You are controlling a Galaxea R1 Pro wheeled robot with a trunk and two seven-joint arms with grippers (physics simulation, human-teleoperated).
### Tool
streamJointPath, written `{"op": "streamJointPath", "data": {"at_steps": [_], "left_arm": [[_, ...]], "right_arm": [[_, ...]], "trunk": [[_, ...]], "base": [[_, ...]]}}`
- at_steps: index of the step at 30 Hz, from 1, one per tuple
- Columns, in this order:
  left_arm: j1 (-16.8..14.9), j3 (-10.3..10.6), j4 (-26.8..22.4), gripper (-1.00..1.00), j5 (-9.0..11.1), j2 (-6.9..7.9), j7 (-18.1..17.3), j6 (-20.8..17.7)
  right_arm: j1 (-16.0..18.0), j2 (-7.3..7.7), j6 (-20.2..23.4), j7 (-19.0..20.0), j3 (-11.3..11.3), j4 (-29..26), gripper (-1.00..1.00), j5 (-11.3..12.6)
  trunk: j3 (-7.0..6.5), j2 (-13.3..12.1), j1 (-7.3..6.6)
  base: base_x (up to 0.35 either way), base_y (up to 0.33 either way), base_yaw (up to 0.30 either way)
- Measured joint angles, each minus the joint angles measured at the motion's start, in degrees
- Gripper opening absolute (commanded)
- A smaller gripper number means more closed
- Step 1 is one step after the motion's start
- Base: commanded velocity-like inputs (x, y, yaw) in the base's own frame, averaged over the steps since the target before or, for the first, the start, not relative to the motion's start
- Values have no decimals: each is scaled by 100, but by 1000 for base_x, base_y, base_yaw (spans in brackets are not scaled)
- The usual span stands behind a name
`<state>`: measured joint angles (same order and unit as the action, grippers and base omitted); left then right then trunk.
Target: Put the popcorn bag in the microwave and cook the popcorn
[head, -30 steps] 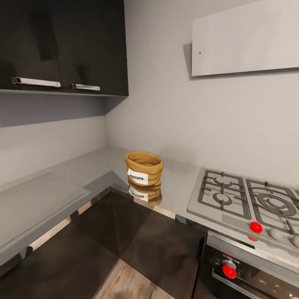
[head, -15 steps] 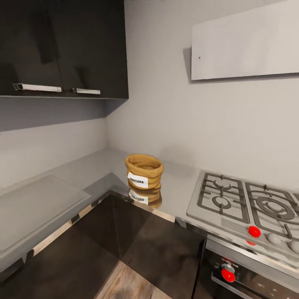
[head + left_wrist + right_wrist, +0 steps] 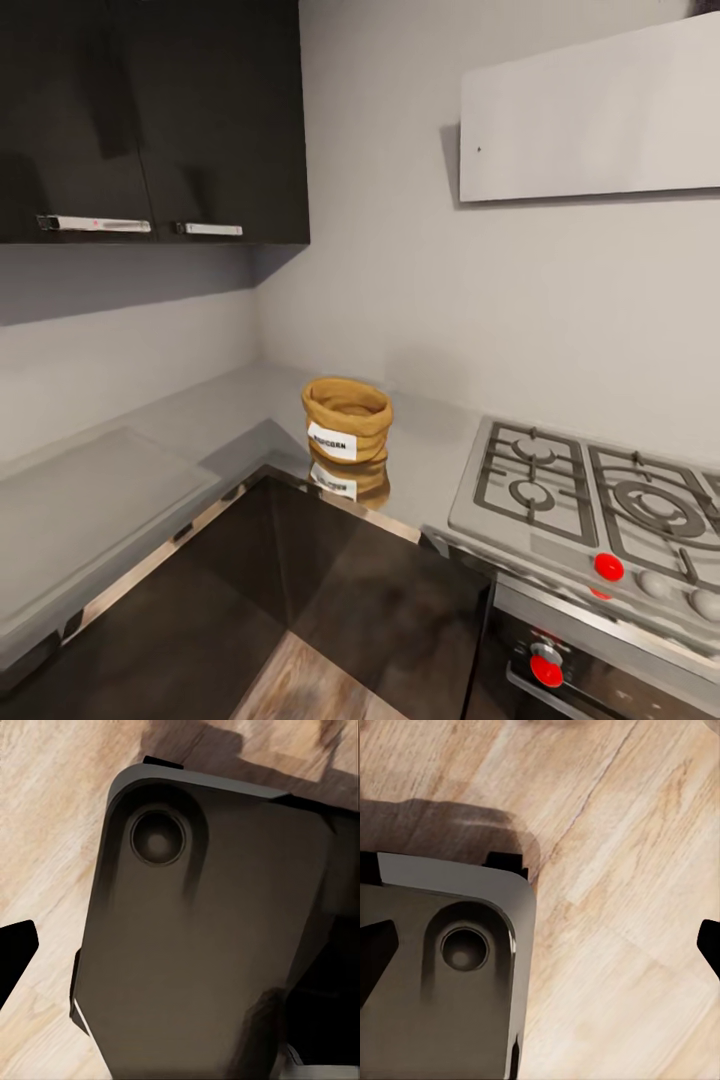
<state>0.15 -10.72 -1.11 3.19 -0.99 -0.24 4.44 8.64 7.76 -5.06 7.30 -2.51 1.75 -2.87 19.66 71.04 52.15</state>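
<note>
Overhead, on my head view, dark wall cabinets (image 3: 150, 120) fill the upper left corner of the kitchen, and a pale hood panel (image 3: 590, 115) hangs on the grey wall to the right. Below them the counter (image 3: 110, 480) wraps round the corner in an L, shiny enough to mirror what stands on it. To the right sits the hob (image 3: 590, 495) with its grey grates, a red knob (image 3: 606, 567) at its front edge and another red knob (image 3: 545, 670) on the dark oven (image 3: 600, 670) beneath. Dark base cabinets (image 3: 330, 590) run under the counter, with a wedge of wood floor (image 3: 300, 690) showing at the bottom.

The bag (image 3: 346, 419) stands upright on the counter in the corner stretch, near the front edge and left of the hob but apart from it — label facing me, its reflection just under it. I cannot see into it from here.

Both wrist views look down at wood floor (image 3: 45, 810) and the robot's dark base (image 3: 202, 945) (image 3: 442, 975). Black finger tips (image 3: 15, 952) (image 3: 710, 941) poke in at the picture edges — how wide either pair stands I cannot tell.
</note>
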Motion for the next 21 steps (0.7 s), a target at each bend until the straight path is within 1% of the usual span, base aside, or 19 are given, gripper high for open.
{"op": "streamJointPath", "data": {"at_steps": [17,21], "left_arm": [[1,-1,-4,100,-7,12,-55,16],[1,-1,-5,100,-13,2,-50,1]], "right_arm": [[-2,-30,-11,0,-7,4,100,7],[0,-2,-23,0,0,0,100,8]], "trunk": [[-306,-682,-374],[-377,-843,-461]], "base": [[0,0,0],[0,0,0]]}}
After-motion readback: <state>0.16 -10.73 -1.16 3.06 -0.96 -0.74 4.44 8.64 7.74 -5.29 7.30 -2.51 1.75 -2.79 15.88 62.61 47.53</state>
